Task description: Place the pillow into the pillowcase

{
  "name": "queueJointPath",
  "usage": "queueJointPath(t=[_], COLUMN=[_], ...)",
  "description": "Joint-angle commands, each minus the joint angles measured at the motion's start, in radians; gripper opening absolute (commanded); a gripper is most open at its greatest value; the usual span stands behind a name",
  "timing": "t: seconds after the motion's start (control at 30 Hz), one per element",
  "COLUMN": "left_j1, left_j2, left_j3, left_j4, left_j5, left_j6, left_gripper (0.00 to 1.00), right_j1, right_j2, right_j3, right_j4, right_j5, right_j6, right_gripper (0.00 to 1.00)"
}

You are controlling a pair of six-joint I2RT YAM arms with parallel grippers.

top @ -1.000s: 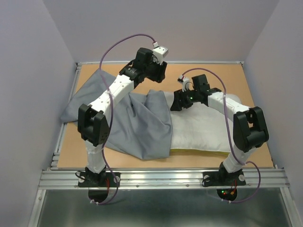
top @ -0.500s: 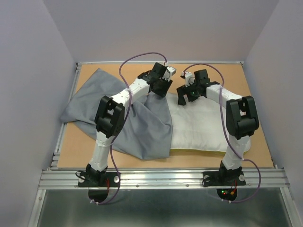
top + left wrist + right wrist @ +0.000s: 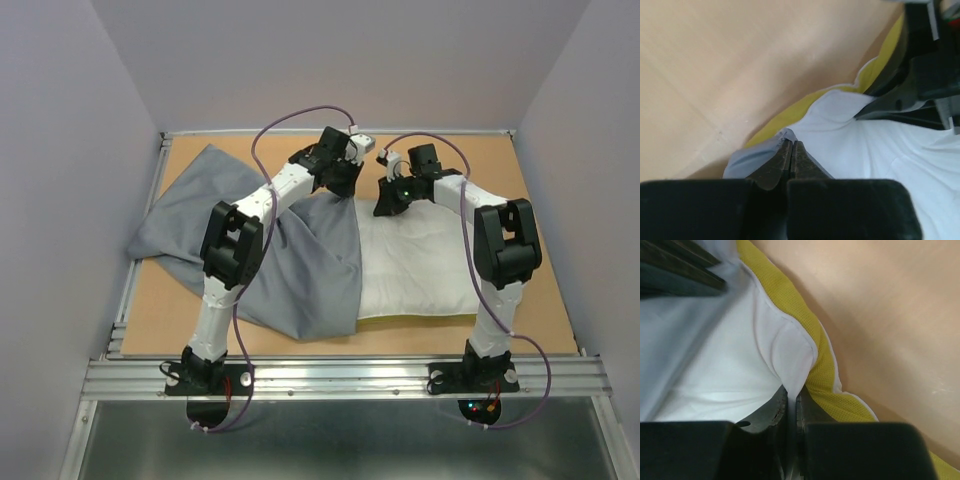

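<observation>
The white pillow [image 3: 420,265] lies on the table's right half, its yellow band [image 3: 812,342] along the far edge. The grey pillowcase [image 3: 290,270] sprawls to the left and covers the pillow's left end. My left gripper [image 3: 345,185] sits at the pillowcase's far edge beside the pillow. In the left wrist view it [image 3: 791,145] is shut, grey pillowcase cloth [image 3: 752,157] pinched at its tips over the pillow [image 3: 875,145]. My right gripper [image 3: 386,204] is just to the right. In its wrist view it [image 3: 791,390] is shut on a fold of white pillow [image 3: 715,355] cover.
The wooden tabletop [image 3: 440,160] is ringed by a metal rail [image 3: 340,375], with lilac walls close on three sides. The two grippers are only a few centimetres apart; the right one's black body [image 3: 925,75] fills the left wrist view's upper right.
Both grippers have closed, the left on the pillowcase edge and the right on the pillow. Over the last second both arms came down at the pillow's far edge, where they were already close together.
</observation>
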Motion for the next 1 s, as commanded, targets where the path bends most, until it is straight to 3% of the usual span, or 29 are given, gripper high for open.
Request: queueJointPath(t=[0.0,0.2,0.37,0.57,0.63,0.67,0.8,0.83,0.97], left_j1=[-0.030,-0.056,-0.056,-0.056,-0.049,-0.035,0.017,0.034,0.115], left_j2=[-0.056,-0.021,-0.030,0.070,0.100,0.108,0.102,0.084,-0.034], left_j3=[0.033,0.045,-0.027,0.141,0.224,0.250,0.339,0.350,0.298], left_j4=[0.149,0.214,0.324,0.282,0.266,0.269,0.240,0.229,0.142], left_j5=[0.200,0.332,0.351,0.366,0.328,0.308,0.229,0.188,0.130], left_j6=[-0.038,-0.144,-0.206,-0.168,-0.128,-0.110,-0.052,-0.023,0.048], left_gripper=[0.03,0.01,0.00,0.01,0.13,0.36,0.80,0.99,0.99], right_j1=[0.010,0.009,0.004,-0.040,-0.072,-0.111,-0.171,-0.172,-0.174], right_j2=[-0.055,-0.175,-0.261,-0.198,-0.140,-0.117,-0.011,0.000,0.012], right_j3=[0.032,-0.037,-0.113,-0.112,-0.080,-0.064,0.047,0.064,0.106], right_j4=[0.010,0.069,0.110,0.171,0.213,0.257,0.302,0.306,0.339], right_j5=[-0.240,-0.359,-0.339,-0.232,-0.174,-0.140,-0.101,-0.089,-0.087], right_j6=[0.073,0.136,0.139,0.189,0.275,0.307,0.393,0.398,0.447], right_gripper=[0.01,0.01,0.01,0.01,0.01,0.01,0.01,0.01,0.09])
